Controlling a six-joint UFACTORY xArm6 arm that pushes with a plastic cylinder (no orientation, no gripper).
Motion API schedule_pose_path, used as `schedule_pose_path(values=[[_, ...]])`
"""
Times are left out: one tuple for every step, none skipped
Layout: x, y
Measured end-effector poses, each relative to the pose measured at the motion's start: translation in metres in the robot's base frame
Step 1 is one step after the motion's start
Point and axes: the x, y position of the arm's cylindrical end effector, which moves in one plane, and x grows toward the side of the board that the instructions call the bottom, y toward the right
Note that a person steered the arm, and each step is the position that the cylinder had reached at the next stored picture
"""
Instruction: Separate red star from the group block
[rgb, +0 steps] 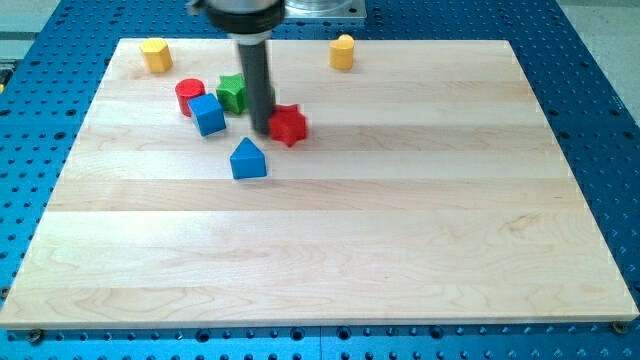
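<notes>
So my tip (261, 131) is down on the wooden board (330, 250), moving, right against the left side of the red star (288, 124) — looks like it's touching it, or as good as. No gripper on this arm, just the dark rod, so there's nothing to be open or closed and it has hold of nothing; it only presses sideways on stuff. The red star sits in the far left part of the board, at the right edge of a loose cluster. On the other side of the rod, just to its left and a bit farther back, is the green star (232, 92), partly hidden by the rod. Left of that is the red cylinder (189, 96), and the blue cube (208, 114) sits just in front of it, touching or nearly so — hard to tell which. The blue triangle (248, 159) is nearer to the camera, a little apart from the rest, in front and left of the tip. Two yellow blocks sit along the far edge, well away from the group: a yellow one (155, 55) at the far left corner and a yellow cylinder-ish one (343, 51) farther right, past the rod.
</notes>
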Motion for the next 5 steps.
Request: schedule_pose_path(values=[[-0.015, 0.071], [0.002, 0.073], [0.025, 0.030], [0.030, 0.011], [0.064, -0.031]])
